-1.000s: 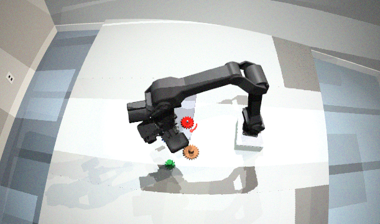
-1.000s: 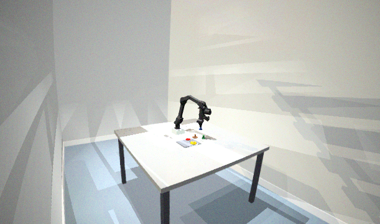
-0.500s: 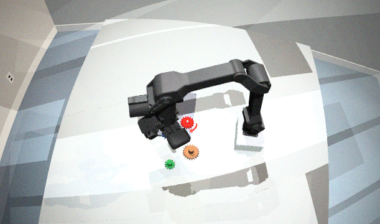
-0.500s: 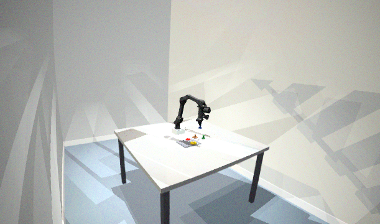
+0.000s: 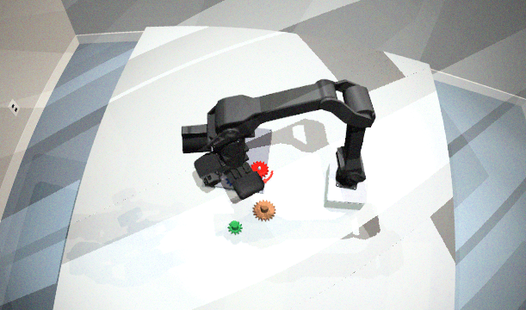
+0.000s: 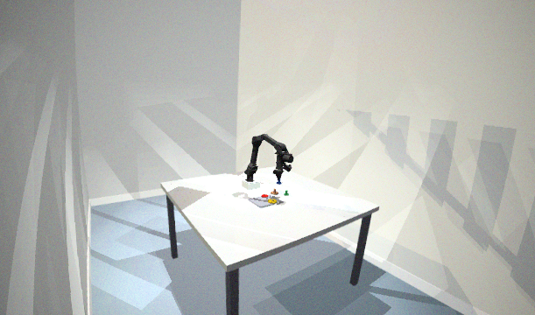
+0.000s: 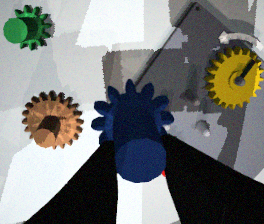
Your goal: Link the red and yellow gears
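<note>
My gripper (image 7: pixel 137 147) is shut on the knob of the blue gear (image 7: pixel 133 112) (image 6: pixel 278 182) and holds it above the table, near the edge of the grey board (image 7: pixel 183 55) (image 6: pixel 260 203). The red gear (image 5: pixel 262 168) (image 6: pixel 264 196) sits on the board; in the wrist view only a speck of red shows beside the finger. The yellow gear (image 7: pixel 230 82) (image 6: pixel 272 201) with a black stripe is on its peg. Empty pegs (image 7: pixel 202 128) (image 7: pixel 189 96) show between the blue and yellow gears. The orange gear (image 5: pixel 263 210) (image 7: pixel 53 120) (image 6: pixel 274 192) and green gear (image 5: pixel 235 227) (image 7: pixel 28 27) (image 6: pixel 286 192) stand on the table.
The white arrow (image 7: pixel 240 38) lies beside the yellow gear and the red arrow (image 5: pixel 269 176) beside the red gear. The arm base stands on a pale block (image 5: pixel 344 202) (image 6: pixel 250 185) to the right in the top view. The arm hides much of the board there.
</note>
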Controlling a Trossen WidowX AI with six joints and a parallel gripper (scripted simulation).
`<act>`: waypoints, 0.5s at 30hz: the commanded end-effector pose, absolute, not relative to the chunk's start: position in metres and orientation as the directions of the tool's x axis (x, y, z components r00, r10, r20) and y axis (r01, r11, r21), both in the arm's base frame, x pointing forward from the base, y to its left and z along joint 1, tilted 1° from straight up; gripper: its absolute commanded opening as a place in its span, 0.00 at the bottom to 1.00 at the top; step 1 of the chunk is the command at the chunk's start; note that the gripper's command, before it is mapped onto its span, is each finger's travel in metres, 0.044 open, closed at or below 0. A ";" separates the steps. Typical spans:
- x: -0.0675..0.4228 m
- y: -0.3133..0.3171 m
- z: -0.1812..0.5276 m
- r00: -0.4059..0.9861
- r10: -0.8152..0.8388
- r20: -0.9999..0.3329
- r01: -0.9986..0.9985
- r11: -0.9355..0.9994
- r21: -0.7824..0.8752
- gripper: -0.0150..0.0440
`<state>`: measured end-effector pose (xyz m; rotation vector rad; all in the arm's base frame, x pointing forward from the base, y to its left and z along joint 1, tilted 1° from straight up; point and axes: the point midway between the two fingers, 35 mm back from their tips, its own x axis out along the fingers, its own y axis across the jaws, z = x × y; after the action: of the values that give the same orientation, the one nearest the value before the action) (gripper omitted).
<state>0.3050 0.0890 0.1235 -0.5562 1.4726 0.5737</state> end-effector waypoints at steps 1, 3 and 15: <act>0.304 0.081 0.116 0.016 0.019 -1.000 -0.665 0.747 0.004 0.25; 0.304 0.078 0.113 0.016 0.019 -1.000 -0.665 0.747 0.004 0.25; 0.302 0.057 0.094 0.016 0.017 -1.000 -0.665 0.747 0.002 0.25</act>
<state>0.3033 0.0635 0.1003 -0.5575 1.4737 0.5726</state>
